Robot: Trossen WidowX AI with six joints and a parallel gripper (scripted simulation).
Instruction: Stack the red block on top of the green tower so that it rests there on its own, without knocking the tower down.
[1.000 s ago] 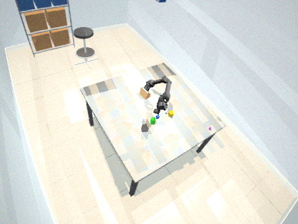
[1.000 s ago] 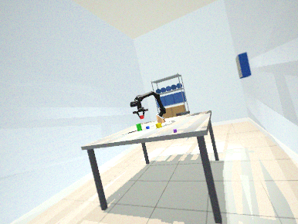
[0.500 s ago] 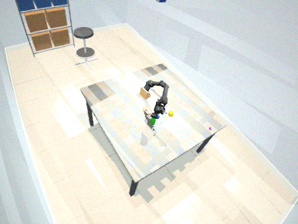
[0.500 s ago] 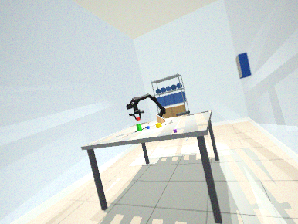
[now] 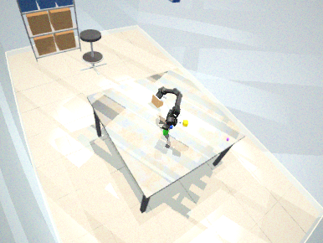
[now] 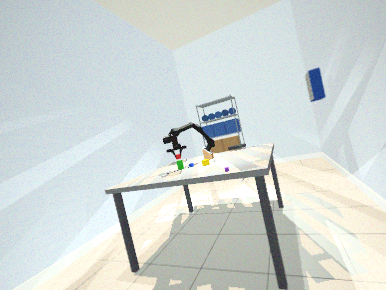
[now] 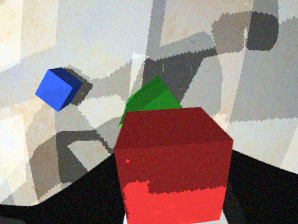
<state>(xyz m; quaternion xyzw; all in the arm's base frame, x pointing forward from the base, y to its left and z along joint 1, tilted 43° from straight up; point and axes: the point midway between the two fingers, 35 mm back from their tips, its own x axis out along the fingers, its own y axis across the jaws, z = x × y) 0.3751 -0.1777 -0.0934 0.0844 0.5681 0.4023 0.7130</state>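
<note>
The red block is held between the fingers of my gripper, which is shut on it. The green tower stands upright on the table. In the exterior view the red block is just above the tower's top, slightly to its left; whether they touch is too small to tell. In the wrist view the red block covers the near part of the tower, and green shows beyond its far edge. In the top view the arm hides the red block.
A blue block lies close beside the tower. A yellow block is farther off, and a small purple block lies near the table's edge. A tan object stands by the arm's base.
</note>
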